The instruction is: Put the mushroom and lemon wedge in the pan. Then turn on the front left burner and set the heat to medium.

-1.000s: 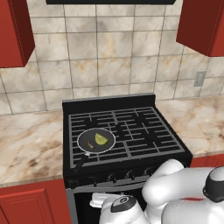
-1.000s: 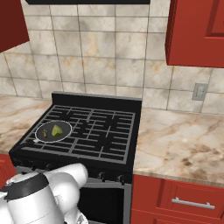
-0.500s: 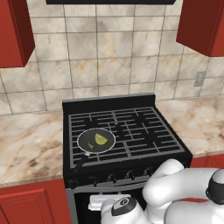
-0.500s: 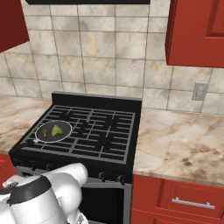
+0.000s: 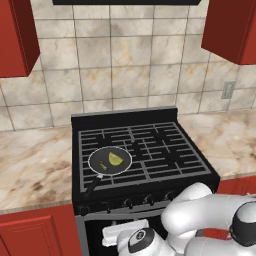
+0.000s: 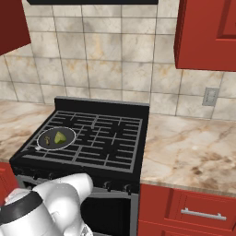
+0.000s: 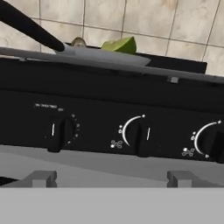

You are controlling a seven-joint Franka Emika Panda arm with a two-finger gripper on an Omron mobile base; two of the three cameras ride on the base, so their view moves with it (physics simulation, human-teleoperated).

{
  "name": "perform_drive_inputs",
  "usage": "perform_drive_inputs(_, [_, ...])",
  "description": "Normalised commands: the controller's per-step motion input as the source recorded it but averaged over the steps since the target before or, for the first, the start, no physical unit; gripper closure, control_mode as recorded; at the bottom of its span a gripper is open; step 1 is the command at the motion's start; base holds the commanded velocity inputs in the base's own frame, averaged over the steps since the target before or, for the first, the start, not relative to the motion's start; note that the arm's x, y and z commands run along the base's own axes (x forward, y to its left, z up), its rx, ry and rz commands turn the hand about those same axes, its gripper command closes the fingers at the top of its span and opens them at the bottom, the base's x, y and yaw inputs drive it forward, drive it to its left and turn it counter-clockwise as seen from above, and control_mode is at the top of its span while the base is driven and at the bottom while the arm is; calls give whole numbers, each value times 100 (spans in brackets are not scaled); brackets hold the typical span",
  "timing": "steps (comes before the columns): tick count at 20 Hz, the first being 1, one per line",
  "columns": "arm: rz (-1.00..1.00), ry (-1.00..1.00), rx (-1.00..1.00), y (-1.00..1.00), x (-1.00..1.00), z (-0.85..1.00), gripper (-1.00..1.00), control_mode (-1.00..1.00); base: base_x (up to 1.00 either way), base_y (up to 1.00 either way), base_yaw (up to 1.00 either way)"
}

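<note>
- Gripper (image 5: 114, 231) hangs low in front of the stove's face, jaws spread wide and holding nothing.
- Over the last second the arm's dark elbow joint has sunk a little in the left base view and the hand has edged along the stove front. The stove, counters and tiles sit where they were, so the base has not driven.
- Both foods are in place: the lemon wedge (image 5: 115, 158) and the mushroom (image 5: 102, 164) lie side by side inside the pan (image 5: 94, 156), which rests on the front left burner (image 5: 131, 170) with its handle pointing toward the stove's front edge.
- I judge the loading part finished, and the small drop of the arm reads as lining up on a knob.
- From the hand camera the control panel is close up, with three knobs: a left knob (image 7: 60, 131), a middle knob (image 7: 142, 136) and a right knob (image 7: 214, 141) cut by the edge. Which one serves the front left burner I cannot tell.
- The base views give only small dark knobs, but show the pan's contents from above; the hand view sees only the wedge and mushroom peeking over the rim.
</note>
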Motion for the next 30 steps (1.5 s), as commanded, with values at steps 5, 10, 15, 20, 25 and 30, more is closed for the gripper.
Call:
perform_drive_inputs(5, [0,11,18,-57,27,7,-100,-100,0,0,0])
perform_drive_inputs(10, [0,4,28,-51,14,24,-100,-100,0,0,0])
perform_drive_inputs(15, [2,1,20,-47,17,12,-100,-100,0,0,0])
perform_drive_inputs(20, [7,0,2,-41,33,0,-100,-100,0,0,0])
perform_drive_inputs(25, [4,0,1,-50,35,0,-100,-100,0,0,0])
perform_drive_inputs(30, [4,0,2,-53,35,0,-100,-100,0,0,0])
